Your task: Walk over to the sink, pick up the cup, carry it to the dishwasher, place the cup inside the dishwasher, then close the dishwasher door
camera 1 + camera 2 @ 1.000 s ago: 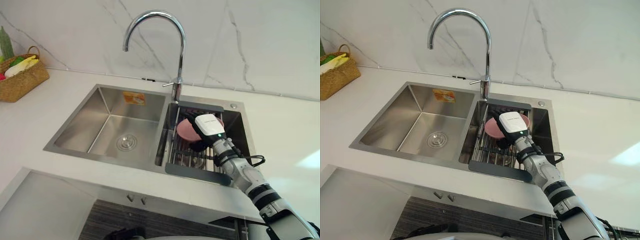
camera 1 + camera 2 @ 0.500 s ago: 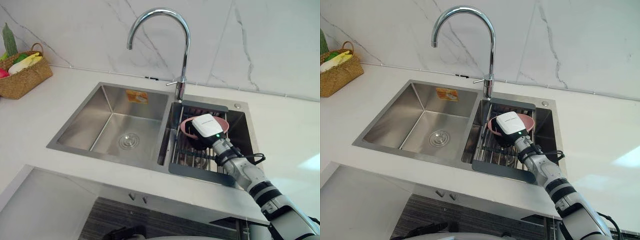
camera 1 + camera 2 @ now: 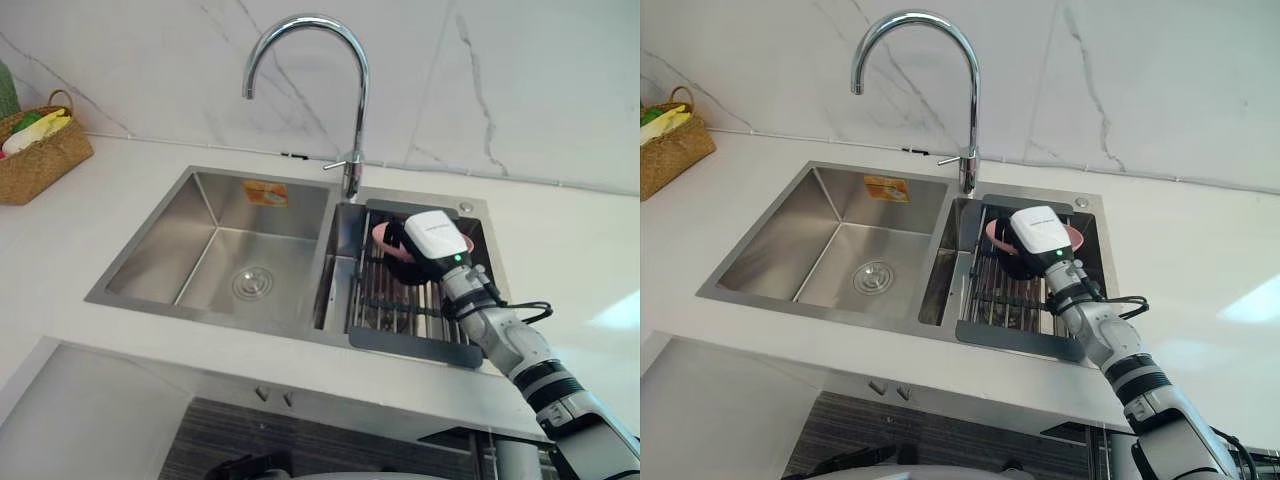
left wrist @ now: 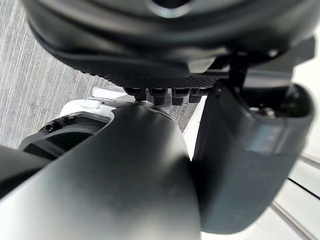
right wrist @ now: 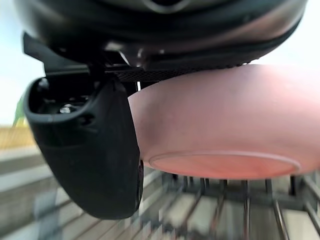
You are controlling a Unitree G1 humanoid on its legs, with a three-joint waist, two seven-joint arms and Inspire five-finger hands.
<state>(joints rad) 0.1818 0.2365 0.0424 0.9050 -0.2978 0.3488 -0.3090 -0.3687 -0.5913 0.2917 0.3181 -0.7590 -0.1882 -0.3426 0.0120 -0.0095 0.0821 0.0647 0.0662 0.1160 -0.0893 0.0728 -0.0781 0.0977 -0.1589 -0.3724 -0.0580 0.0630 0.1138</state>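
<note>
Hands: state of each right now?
Left hand: cannot tell from its wrist view.
Right hand: closed on the pink cup, over the sink rack.

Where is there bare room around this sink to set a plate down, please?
The left basin is bare apart from its drain. The white countertop is free between the wicker basket and the sink, and again right of the sink. The right basin is crowded: a rack fills it and the right hand holds the pink cup over it.
</note>
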